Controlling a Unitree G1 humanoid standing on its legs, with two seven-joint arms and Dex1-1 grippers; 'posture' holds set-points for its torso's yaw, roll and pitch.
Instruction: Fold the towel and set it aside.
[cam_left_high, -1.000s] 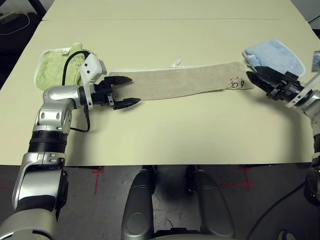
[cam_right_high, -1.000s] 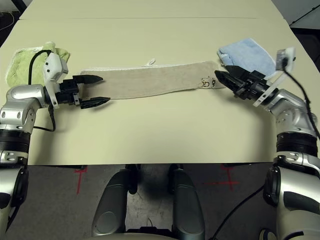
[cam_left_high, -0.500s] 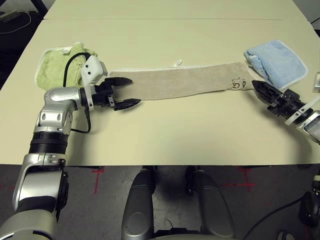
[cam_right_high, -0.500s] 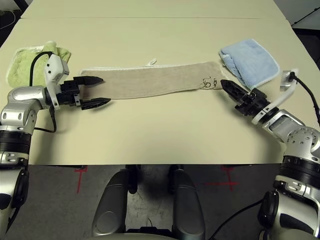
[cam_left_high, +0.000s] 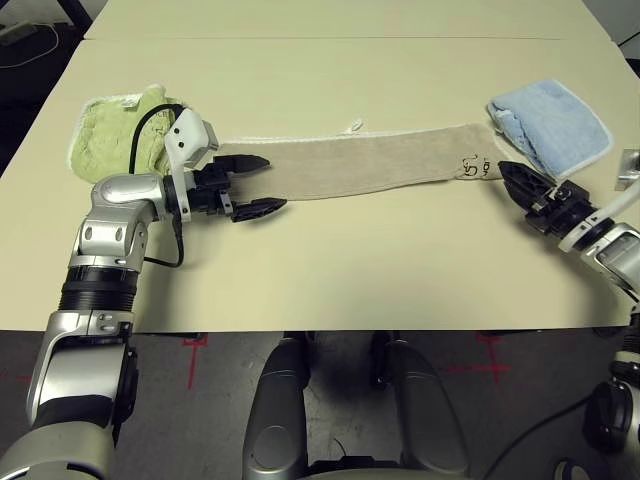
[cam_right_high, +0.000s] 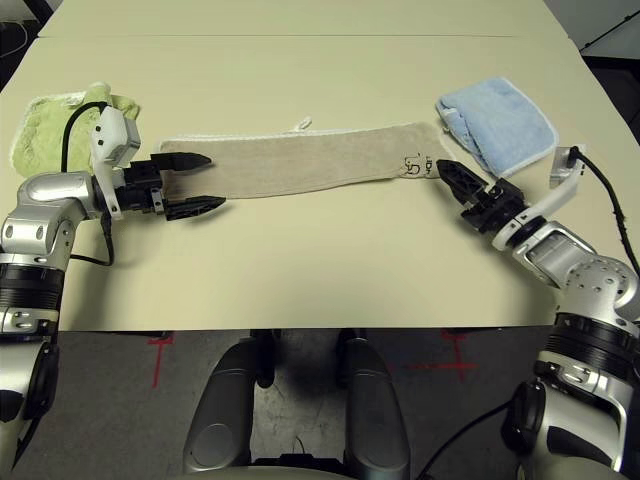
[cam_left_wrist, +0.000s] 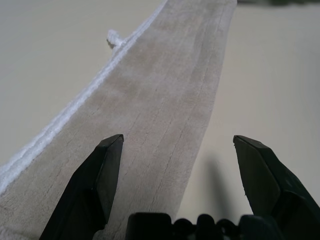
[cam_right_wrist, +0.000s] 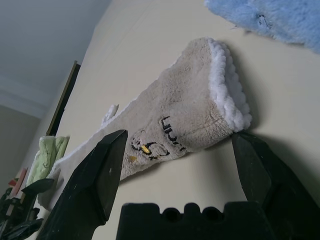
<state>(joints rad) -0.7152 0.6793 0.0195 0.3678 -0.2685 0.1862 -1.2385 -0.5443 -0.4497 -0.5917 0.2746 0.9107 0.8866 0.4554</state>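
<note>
The towel (cam_left_high: 370, 162) is a beige strip lying flat across the table, white edging along its far side and a dark logo (cam_left_high: 474, 165) at its right end. My left gripper (cam_left_high: 274, 183) is open at the strip's left end. In the left wrist view, one finger (cam_left_wrist: 100, 175) is over the cloth and the other (cam_left_wrist: 260, 175) over bare table. My right gripper (cam_right_high: 445, 168) is low over the table, its tips just short of the logo end. It stands open in the right wrist view, with the towel's end (cam_right_wrist: 200, 115) ahead between its fingers.
A crumpled light green towel (cam_left_high: 112, 135) lies at the far left behind my left arm. A light blue towel (cam_left_high: 555, 120) lies at the far right beyond my right gripper. The tan table (cam_left_high: 330, 270) has bare surface in front of the strip, down to its near edge.
My right gripper came away from the blue towel toward the table's near side, then edged back up to the towel's logo end. My left gripper crept slightly right along the strip.
</note>
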